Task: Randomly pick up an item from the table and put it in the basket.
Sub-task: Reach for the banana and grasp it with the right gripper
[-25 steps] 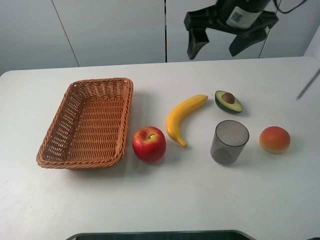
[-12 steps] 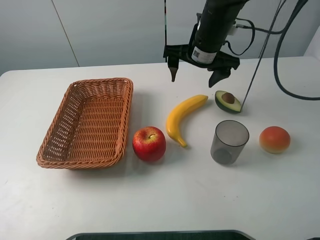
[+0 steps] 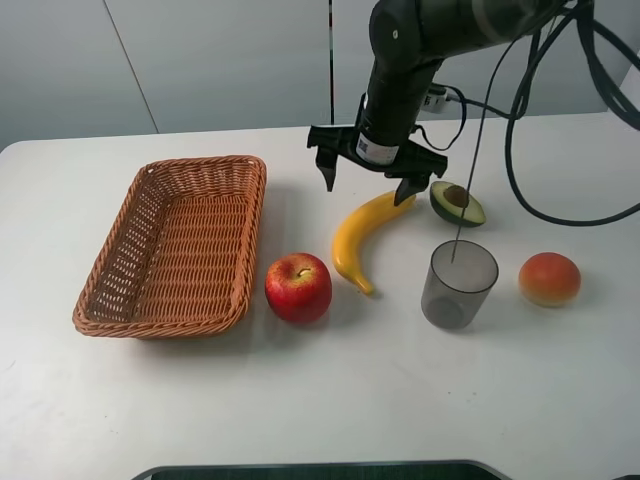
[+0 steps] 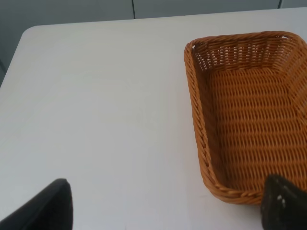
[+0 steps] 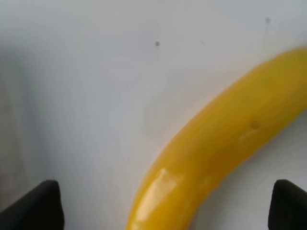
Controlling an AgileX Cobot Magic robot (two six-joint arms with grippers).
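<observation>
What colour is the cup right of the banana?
The cup is translucent smoky grey; it shows best in the exterior high view.

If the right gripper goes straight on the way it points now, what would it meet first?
Most likely the banana: the open right gripper points down at it, with a finger on each side. Its height above the banana is unclear.
</observation>
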